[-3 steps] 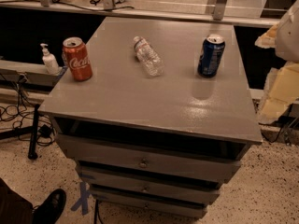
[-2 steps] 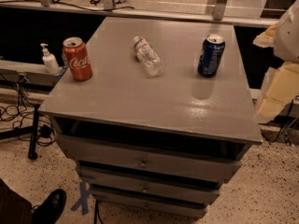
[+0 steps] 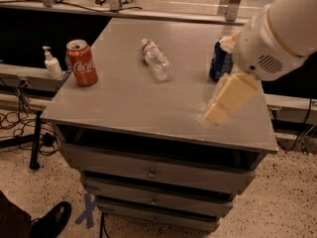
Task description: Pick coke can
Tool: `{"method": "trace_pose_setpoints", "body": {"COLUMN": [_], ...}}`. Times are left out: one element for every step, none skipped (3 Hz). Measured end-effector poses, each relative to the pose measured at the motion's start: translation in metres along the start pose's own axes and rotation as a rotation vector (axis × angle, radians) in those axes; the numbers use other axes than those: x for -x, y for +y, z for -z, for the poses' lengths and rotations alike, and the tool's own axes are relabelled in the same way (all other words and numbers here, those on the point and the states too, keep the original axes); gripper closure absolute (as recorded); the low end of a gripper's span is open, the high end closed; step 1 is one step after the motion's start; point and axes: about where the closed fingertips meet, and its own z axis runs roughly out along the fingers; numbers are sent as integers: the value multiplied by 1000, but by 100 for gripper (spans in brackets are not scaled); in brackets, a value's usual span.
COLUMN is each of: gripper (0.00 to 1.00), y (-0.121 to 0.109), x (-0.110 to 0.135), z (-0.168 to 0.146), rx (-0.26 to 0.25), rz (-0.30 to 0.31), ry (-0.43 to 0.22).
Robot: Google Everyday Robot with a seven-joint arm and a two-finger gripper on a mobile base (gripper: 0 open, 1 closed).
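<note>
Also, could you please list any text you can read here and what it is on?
"Coca": white script on the coke can, left on the cabinet top; the rest is unclear.
Dark blue can, partly behind the gripper hanging over the right side: unreadable.
Water bottle, pump bottle: nothing legible.

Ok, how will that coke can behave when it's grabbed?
The coke can stands upright by the left edge of the cabinet, so a nudge could tip it off. Its smooth metal sides may slip. The gripper hangs above the cabinet's right side.
</note>
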Motion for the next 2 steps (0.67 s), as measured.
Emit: {"method": "trace_pose_setpoints", "body": {"gripper": [0, 0], "y": [12, 24], "x": [44, 69], "z": [-34, -73], "rx": [13, 40], "rz": [-51, -144], "ry": [-136, -262]}}
